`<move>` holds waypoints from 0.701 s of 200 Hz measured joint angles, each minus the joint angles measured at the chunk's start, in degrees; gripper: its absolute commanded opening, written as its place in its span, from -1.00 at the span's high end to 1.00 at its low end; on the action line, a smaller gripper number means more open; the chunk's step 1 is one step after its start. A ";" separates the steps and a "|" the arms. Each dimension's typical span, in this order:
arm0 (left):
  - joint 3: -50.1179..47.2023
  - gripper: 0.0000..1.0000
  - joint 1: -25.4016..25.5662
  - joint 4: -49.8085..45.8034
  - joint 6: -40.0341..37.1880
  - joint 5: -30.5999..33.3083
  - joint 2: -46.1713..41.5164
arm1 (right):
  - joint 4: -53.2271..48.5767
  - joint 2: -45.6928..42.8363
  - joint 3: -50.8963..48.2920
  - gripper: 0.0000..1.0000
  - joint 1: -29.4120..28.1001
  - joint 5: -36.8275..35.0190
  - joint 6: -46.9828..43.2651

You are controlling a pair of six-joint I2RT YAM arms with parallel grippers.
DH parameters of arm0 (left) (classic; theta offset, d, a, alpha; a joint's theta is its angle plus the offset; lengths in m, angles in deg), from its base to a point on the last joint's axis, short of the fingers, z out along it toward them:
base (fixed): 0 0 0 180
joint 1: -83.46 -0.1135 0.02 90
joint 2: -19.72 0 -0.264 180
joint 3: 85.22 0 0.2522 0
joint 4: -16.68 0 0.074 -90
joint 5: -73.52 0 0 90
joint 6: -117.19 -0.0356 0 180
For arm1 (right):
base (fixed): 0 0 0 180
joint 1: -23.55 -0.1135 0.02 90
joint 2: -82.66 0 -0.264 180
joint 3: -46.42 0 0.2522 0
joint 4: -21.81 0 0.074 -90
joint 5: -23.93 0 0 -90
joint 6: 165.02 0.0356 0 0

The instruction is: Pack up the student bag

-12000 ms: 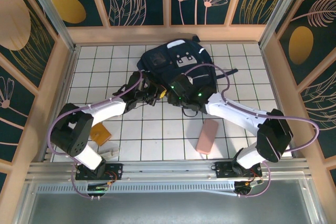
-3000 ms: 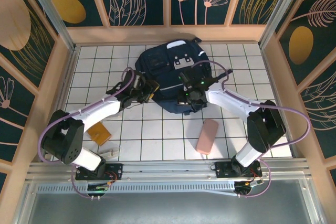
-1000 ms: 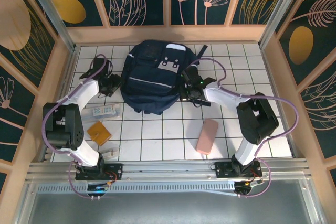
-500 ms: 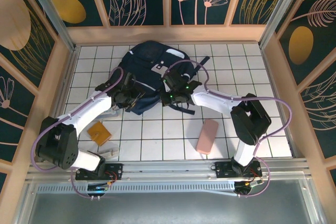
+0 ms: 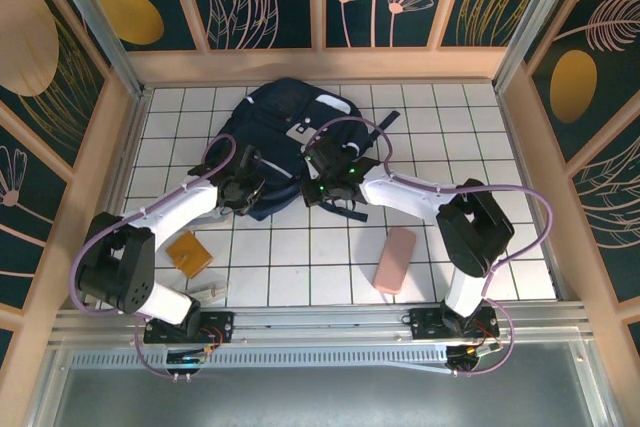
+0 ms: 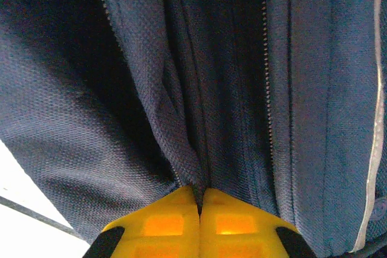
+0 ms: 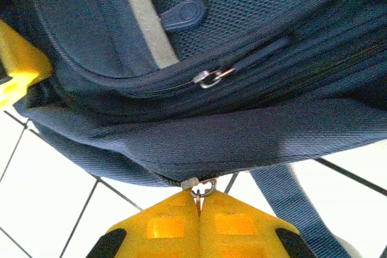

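While left end effector [image 6: 200,196] and right end effector [image 7: 199,202] clamp tight on student bag [image 5: 275,137], pink case [image 5: 396,258], orange block [image 5: 188,252] lie nearby.

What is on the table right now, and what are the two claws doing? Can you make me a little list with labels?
student bag: dark navy, lying on the white tiled table, middle of the far side
left claw: shut, pinching the bag's fabric beside a zipper line
right claw: shut on the zipper pull at the bag's edge
pink case: on the tiles, outside the bag, on the right arm's side
orange pad: on the tiles, outside the bag, on the left arm's side
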 measured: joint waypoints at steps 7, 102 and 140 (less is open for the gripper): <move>-0.39 1.00 0.00 0.46 0.00 0.00 -0.26 | 0.04 0.11 -0.26 1.00 0.24 -0.83 -0.17; -2.51 1.00 -3.87 4.24 -4.59 -9.79 -6.19 | 1.90 4.52 -1.03 1.00 17.38 1.27 0.28; -4.15 0.44 -5.09 4.92 -8.94 -13.81 -5.57 | 2.23 4.94 -0.76 0.69 23.63 -2.32 -0.96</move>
